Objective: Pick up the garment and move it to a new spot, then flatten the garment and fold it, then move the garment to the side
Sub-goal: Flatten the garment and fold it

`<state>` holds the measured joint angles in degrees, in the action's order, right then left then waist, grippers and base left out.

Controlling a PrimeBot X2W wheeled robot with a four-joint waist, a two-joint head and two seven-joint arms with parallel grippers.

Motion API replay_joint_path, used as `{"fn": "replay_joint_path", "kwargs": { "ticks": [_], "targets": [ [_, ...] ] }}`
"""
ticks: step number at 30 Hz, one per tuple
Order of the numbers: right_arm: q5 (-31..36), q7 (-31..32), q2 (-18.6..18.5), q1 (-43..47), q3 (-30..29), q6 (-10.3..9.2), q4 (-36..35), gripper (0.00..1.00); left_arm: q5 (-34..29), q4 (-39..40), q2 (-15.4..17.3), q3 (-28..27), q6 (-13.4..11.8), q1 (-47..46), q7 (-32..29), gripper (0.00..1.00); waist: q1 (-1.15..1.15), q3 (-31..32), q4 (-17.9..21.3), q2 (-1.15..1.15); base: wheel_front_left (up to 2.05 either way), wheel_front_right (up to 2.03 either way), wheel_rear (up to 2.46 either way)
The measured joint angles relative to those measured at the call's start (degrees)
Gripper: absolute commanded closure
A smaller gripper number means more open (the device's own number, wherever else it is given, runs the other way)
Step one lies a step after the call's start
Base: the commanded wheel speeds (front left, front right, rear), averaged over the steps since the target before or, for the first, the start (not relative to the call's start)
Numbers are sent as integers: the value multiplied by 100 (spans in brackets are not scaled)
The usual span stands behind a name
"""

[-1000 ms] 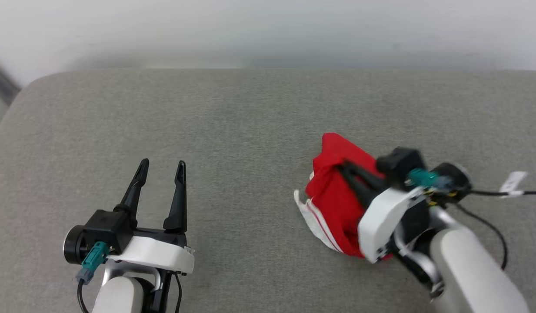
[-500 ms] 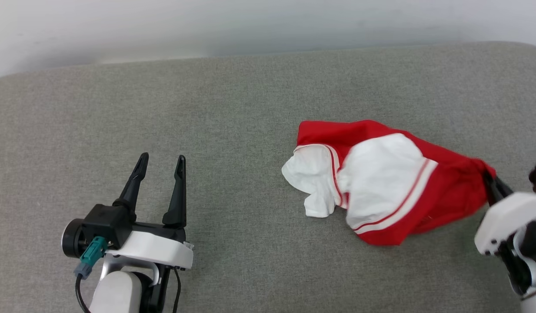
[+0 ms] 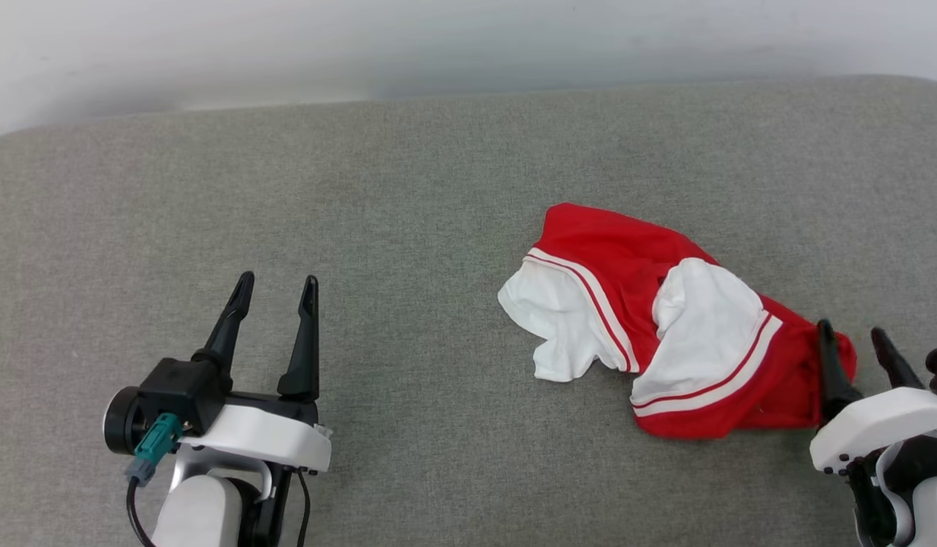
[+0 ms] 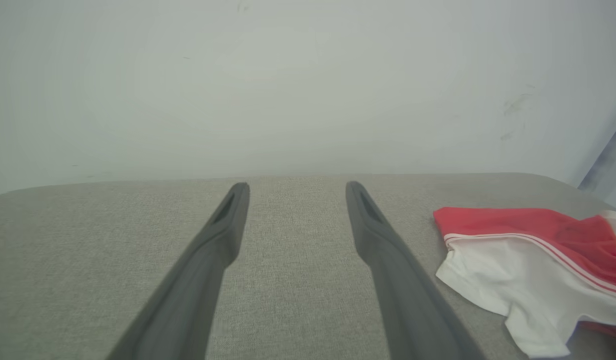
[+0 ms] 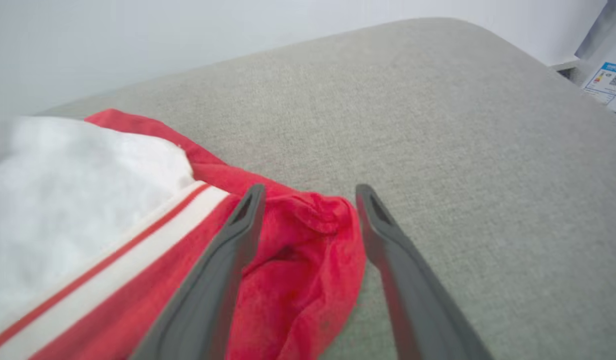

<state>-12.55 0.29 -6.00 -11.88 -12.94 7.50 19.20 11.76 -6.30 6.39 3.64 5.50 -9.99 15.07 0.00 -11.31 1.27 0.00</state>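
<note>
**Crumpled jersey lies loose on the cushion, right fingers spread around its corner**

The red jersey T-shirt with white short sleeves and red-and-white striped trim [image 3: 669,334] lies in a rumpled heap on the grey woven fabric cushion [image 3: 438,190], toward the robot's right. One sleeve is turned up on top of the bunched red body and the other sticks out at the left end onto the cushion. The right gripper [image 3: 851,330] stands at the heap's right end with its two dark fingers wide apart. The right wrist view shows a puckered red corner between them, not pinched. The left gripper [image 3: 278,281] hovers over bare cushion well apart from the shirt, its fingers equally wide and holding nothing.

The shirt looks light, thin and limp, so it will probably sag and fold on itself wherever it is not supported. The woven cushion may drag at it, so sliding it is likely to bunch it further. The striped trim and the hem seem the firmest places to bite. Flattening probably calls for both grippers, each pinching a separate outer corner and drawing apart, taking care to catch one layer only
</note>
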Motion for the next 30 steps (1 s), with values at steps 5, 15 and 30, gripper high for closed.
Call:
{"fn": "replay_joint_path", "kwargs": {
  "ticks": [5, 15, 30],
  "targets": [
    [216, -634, 80, 78, 91, -1, -404, 0, 2, -32, 14, -41, -12, 74, 0, 0, 0, 143, 17, 0, 0, 0, 0],
    [776, -486, 271, 812, 765, 0, -1664, 0, 12, -223, 54, -37, -69, 296, -45, 0, 0, 492, 127, 0, 0, 0, 0],
    [446, 122, 303, 1468, 1377, 0, -2848, 0, 795, -85, 550, 1790, 190, -587, -2785, 0, 0, 383, 535, 0, 0, 0, 0]
  ]
}}
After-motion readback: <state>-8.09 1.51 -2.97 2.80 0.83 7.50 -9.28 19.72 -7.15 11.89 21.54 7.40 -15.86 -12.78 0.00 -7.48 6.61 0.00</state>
